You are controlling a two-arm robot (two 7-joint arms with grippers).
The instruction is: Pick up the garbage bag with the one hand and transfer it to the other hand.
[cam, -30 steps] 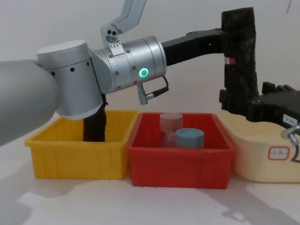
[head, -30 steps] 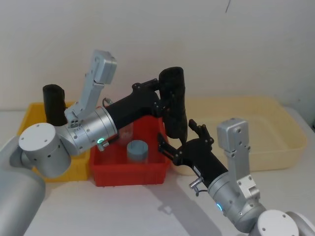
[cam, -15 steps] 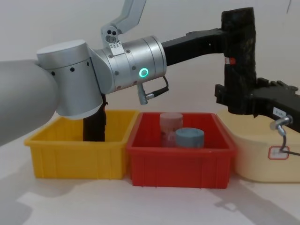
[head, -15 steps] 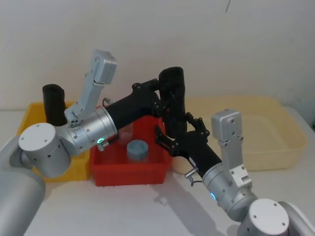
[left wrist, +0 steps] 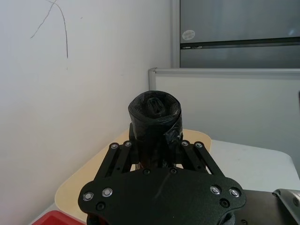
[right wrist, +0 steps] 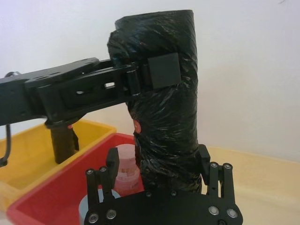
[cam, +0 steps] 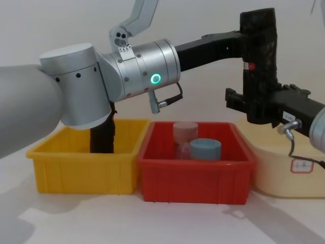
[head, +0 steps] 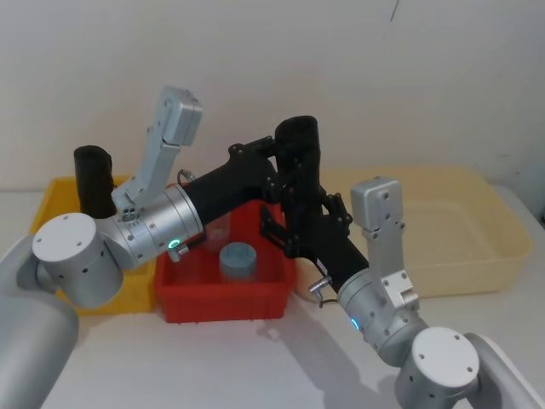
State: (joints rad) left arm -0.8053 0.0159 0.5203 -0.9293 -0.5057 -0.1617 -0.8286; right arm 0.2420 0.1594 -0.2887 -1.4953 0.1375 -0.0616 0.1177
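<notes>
The garbage bag (head: 300, 153), a black crinkled roll with a red-and-white sticker (cam: 247, 65), hangs upright above the red bin's right end. My left gripper (head: 277, 175) is shut on the roll's upper part; one of its pads (right wrist: 161, 70) presses the plastic. My right gripper (head: 298, 226) has come in from the right at the roll's lower end (right wrist: 164, 140). Its fingers (right wrist: 112, 164) stand on either side of the roll, open, with a gap on one side. From the chest the right gripper (cam: 256, 104) overlaps the bag (cam: 259, 61) low down.
A yellow bin (cam: 81, 162) at the left holds another black roll (head: 94, 179). The red bin (cam: 195, 178) in the middle holds a clear pink cup (cam: 185, 133) and a blue-grey cylinder (cam: 205, 149). A cream tub (head: 460, 230) sits at the right.
My right gripper has moved left to the roll and now straddles its lower end. The left arm and the roll have stayed still.
</notes>
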